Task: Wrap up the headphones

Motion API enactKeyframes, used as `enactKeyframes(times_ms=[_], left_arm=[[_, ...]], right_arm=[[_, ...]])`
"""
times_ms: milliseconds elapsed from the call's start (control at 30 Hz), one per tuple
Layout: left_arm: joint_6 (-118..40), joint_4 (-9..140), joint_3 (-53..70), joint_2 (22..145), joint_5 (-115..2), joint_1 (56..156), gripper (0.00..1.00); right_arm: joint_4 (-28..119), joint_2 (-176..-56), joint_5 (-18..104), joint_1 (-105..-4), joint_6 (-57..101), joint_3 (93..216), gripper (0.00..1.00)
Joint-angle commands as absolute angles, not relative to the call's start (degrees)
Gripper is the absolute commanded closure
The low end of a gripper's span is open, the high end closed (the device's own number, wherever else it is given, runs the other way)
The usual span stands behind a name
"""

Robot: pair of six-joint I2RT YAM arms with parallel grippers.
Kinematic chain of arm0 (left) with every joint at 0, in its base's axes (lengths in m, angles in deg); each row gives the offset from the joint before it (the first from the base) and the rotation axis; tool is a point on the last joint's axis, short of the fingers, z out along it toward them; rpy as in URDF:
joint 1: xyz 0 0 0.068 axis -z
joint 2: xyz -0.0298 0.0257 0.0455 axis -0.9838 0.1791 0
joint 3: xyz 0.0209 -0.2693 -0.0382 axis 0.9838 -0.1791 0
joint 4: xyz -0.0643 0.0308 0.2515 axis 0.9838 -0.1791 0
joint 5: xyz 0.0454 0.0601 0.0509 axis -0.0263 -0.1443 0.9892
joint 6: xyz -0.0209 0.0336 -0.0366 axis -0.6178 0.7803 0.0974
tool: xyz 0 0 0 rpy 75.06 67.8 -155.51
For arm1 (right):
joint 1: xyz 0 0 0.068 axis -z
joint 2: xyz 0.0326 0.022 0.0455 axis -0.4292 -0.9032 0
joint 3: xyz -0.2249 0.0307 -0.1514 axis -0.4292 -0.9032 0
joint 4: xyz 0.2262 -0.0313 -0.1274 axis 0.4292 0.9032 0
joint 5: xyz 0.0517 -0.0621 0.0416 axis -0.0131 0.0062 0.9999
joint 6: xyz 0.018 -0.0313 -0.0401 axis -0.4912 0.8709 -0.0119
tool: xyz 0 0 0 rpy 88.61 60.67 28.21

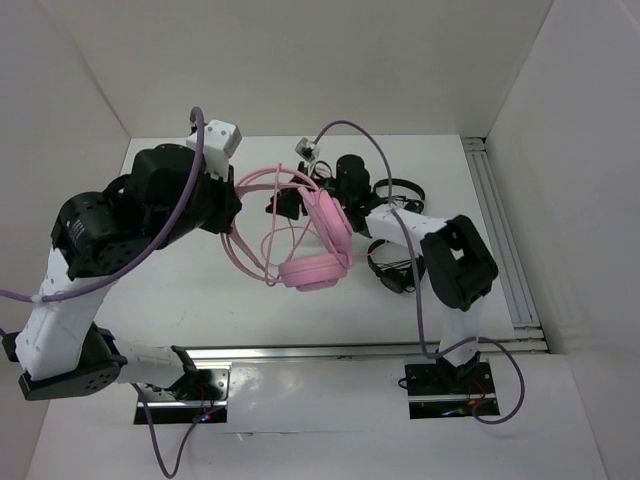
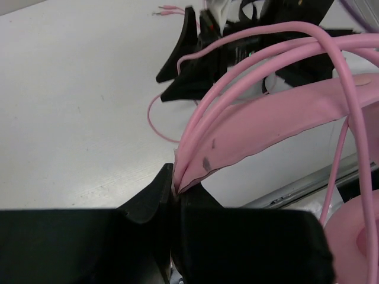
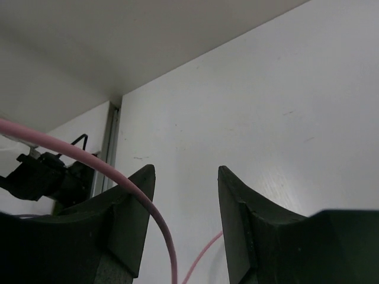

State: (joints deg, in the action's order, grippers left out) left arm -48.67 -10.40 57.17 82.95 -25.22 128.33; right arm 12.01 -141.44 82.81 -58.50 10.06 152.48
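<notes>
We've got the left gripper (image 2: pixel 173 189) clenched on the pink headband (image 2: pixel 278 124), holding the headphones (image 1: pixel 330 225) steady so the cable (image 3: pixel 89 157) can pass round | just beyond the headband, right gripper (image 3: pixel 186 195) gapes, cable grazing one finger, ungripped.

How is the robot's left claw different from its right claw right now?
The left claw is shut, while the right claw is open, with a gap between its fingers. The left claw pinches the headband of the pink headphones. The right claw grips nothing, and only the thin pink cable crosses one of its fingers. Both claws are black with two fingers.
</notes>
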Motion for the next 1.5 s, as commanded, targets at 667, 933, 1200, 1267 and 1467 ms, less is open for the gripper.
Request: enactKeyframes(times_ms=[667, 933, 1200, 1267, 1467], left_arm=[[-54.3, -2.0, 64.3, 94.3, -39.1, 93.3, 1.0], [-56.1, -2.6, 61.4, 93.7, -35.5, 86.5, 1.0], [-60.6, 2.1, 57.6, 98.9, -24.4, 82.9, 1.0], [-60.6, 1.6, 56.8, 100.5, -21.8, 82.8, 1.0], [-59.3, 7.6, 39.8, 96.4, -17.8, 83.5, 1.0]], right_arm=[[-45.6, -155.0, 76.6, -66.0, -17.8, 125.7, 1.0], [-45.6, -147.8, 77.6, -63.8, -15.0, 116.1, 1.0], [-19.2, -131.0, 81.1, -77.8, -2.5, 114.3, 1.0], [-4.5, -122.6, 75.4, -84.7, 9.7, 116.8, 1.0], [34.5, -113.5, 52.2, -96.2, 28.6, 131.0, 1.0]])
